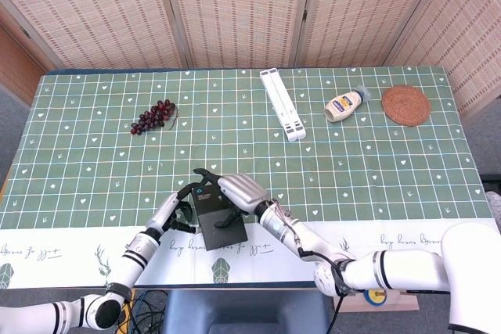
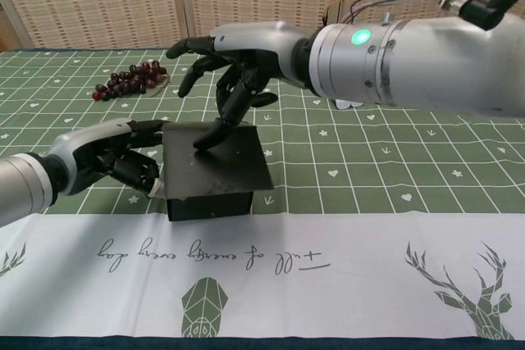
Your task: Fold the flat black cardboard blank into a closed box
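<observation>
Head view: The box [image 1: 218, 219] sits at the table's [image 1: 391, 170] near edge, about 6 o'clock. The right hand [image 1: 235, 192] covers its lid from 1 o'clock, fingers spread, gripping nothing, judged to be pressing the lid down. The left hand [image 1: 178, 210] lies against the box's 9 o'clock side, judged to be bracing it. Grapes [image 1: 153, 115] at 11 o'clock and a white bar [image 1: 282, 104] at 12 are well apart, so open room lies behind.

Chest view: The lid overhangs the body at its 3 o'clock edge, not yet seated. Right fingertips [image 2: 207, 140] touch the lid top. The left hand's fingers curl against the side wall; whether they clamp it I cannot tell.
</observation>
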You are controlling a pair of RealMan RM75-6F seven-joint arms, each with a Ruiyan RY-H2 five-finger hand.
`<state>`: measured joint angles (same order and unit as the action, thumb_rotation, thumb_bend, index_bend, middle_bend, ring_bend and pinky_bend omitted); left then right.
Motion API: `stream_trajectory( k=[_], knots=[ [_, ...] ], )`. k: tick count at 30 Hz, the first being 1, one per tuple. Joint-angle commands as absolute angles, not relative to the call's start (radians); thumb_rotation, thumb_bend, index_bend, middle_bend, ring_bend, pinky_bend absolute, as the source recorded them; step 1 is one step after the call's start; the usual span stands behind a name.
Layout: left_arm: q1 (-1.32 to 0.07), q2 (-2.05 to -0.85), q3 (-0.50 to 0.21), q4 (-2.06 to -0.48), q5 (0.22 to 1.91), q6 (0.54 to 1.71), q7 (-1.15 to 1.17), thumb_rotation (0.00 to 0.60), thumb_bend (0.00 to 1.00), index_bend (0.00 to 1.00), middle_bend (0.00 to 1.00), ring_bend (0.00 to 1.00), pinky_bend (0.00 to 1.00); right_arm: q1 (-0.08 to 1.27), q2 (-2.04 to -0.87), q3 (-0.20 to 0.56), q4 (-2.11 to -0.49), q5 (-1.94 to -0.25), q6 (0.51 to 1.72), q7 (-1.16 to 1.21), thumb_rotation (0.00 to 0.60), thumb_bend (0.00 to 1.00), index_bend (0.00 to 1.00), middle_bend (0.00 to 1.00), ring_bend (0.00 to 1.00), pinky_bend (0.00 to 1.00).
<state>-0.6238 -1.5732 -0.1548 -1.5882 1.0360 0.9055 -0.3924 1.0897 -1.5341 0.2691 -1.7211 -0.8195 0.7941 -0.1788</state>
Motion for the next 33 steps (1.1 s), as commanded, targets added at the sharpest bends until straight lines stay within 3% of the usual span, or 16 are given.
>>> stream_trajectory(
  k=[1, 11, 20, 26, 33],
  knots=[
    [-0.622, -1.551, -0.157, -1.603, 1.036, 0.878, -0.381, 0.600, 0.10, 0.00, 0.08, 0.58, 0.50, 1.138, -1.584, 0.226, -1.690, -0.784, 0.871, -0.304, 0.600, 0.00, 0.00, 0.21, 0.59, 0.90],
    [-0.605, -1.505, -0.145, -1.592, 1.092, 0.872, -0.341, 0.600, 0.10, 0.00, 0.03, 0.55, 0.46, 1.154, -1.650, 0.181, -1.668, -0.781, 0.952, -0.457, 0.600, 0.00, 0.00, 0.21, 0.60, 0.90],
    [-0.559, -1.429, -0.136, -1.581, 1.196, 0.960, -0.310, 0.600, 0.10, 0.00, 0.02, 0.53, 0.45, 1.113, -1.681, 0.117, -1.647, -0.920, 1.037, -0.538, 0.600, 0.01, 0.00, 0.21, 0.60, 0.90],
    [-0.530, -1.370, -0.137, -1.597, 1.253, 1.038, -0.267, 0.600, 0.10, 0.00, 0.02, 0.52, 0.44, 1.083, -1.717, 0.075, -1.600, -1.005, 1.060, -0.579, 0.600, 0.12, 0.05, 0.22, 0.61, 0.90],
    [-0.507, -1.335, -0.154, -1.624, 1.273, 1.080, -0.290, 0.600, 0.10, 0.00, 0.02, 0.51, 0.43, 1.049, -1.792, 0.043, -1.470, -1.137, 1.107, -0.612, 0.600, 0.29, 0.21, 0.29, 0.63, 0.90]
  ],
)
